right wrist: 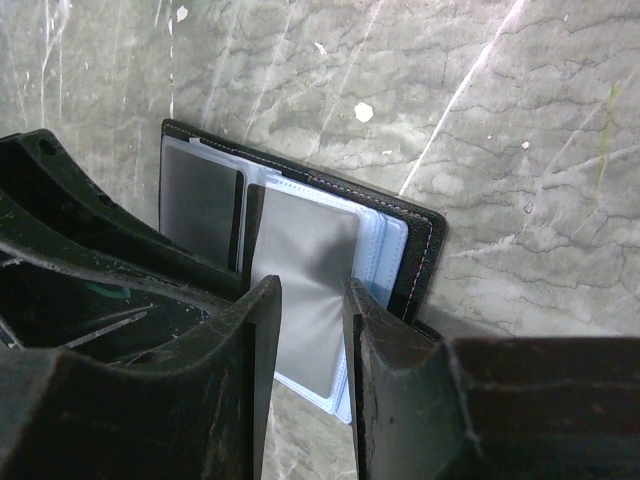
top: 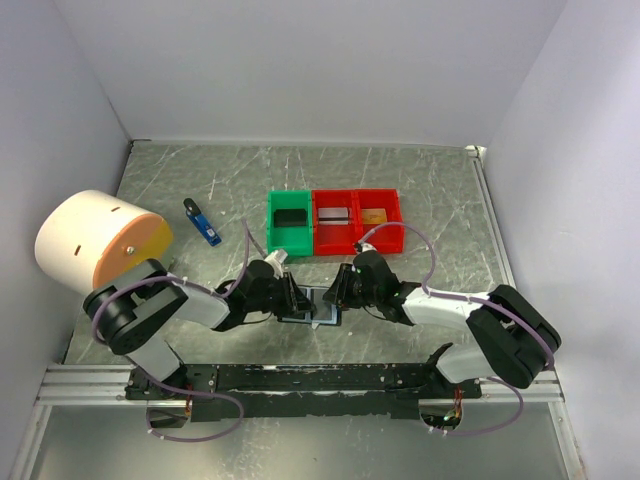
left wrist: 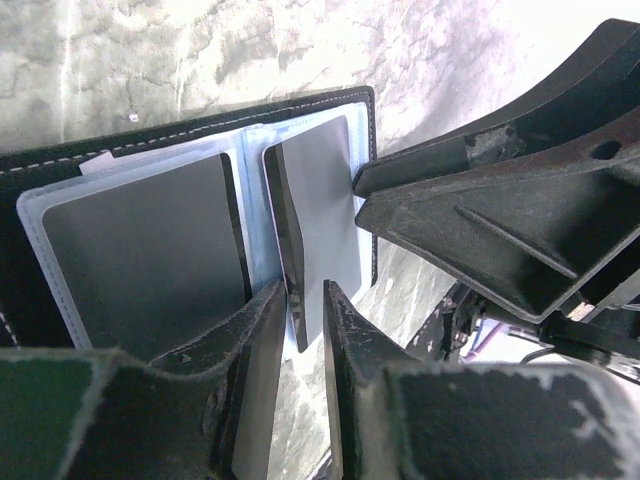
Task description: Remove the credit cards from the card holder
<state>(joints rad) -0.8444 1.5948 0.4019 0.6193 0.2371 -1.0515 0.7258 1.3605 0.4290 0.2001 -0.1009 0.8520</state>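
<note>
Green bin (top: 290,223), two red bins (top: 357,221), blue stick (top: 202,222), white-orange cylinder (top: 100,243).

Three bins (top: 335,222) — one card holder (top: 312,305)

No readable text, label, brand, number or sign anywhere. Blank dark faces on the credit cards (left wrist: 150,250) in the clear sleeves of the card holder (right wrist: 415,255), just ahead of the left end effector (left wrist: 305,305) and the right end effector (right wrist: 310,300). Cards in the red and green bins (top: 335,222), well beyond both end effectors, too small to read. Nothing legible on the blue and black stick (top: 201,222) or the white and orange cylinder (top: 95,245) either.
</note>
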